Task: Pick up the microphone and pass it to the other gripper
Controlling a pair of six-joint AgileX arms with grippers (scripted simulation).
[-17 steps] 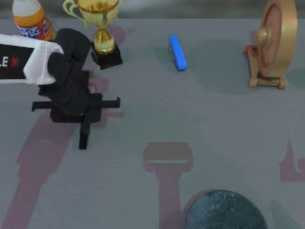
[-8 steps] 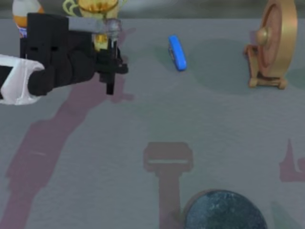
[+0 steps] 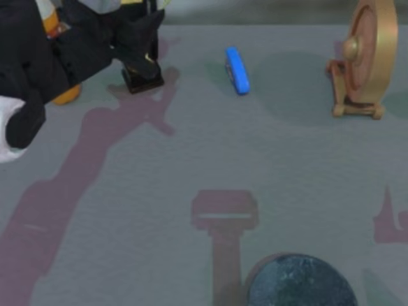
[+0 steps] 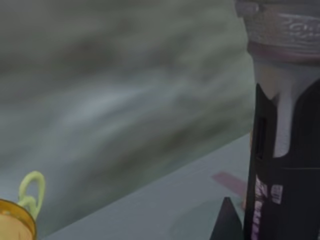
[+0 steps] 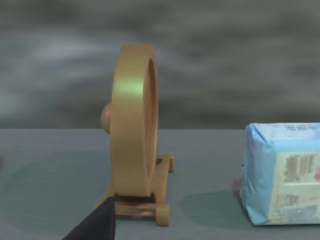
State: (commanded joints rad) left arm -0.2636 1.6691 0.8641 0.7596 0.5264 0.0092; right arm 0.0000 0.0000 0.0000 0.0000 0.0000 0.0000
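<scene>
Black fingers of the left gripper (image 3: 140, 38) were clamped on the microphone (image 4: 282, 115), up at the table's (image 3: 191, 159) far left corner. It showed a silver-grey mesh head, a pale neck and a slim black handle, cut off at the wrist view's edge. From above, the arm hid it and half covered a gold trophy (image 3: 143, 80) and an orange bottle (image 3: 65, 94). The right gripper (image 5: 95, 227) faced a gold disc on a stand (image 5: 135, 125); open or closed, I couldn't tell.
</scene>
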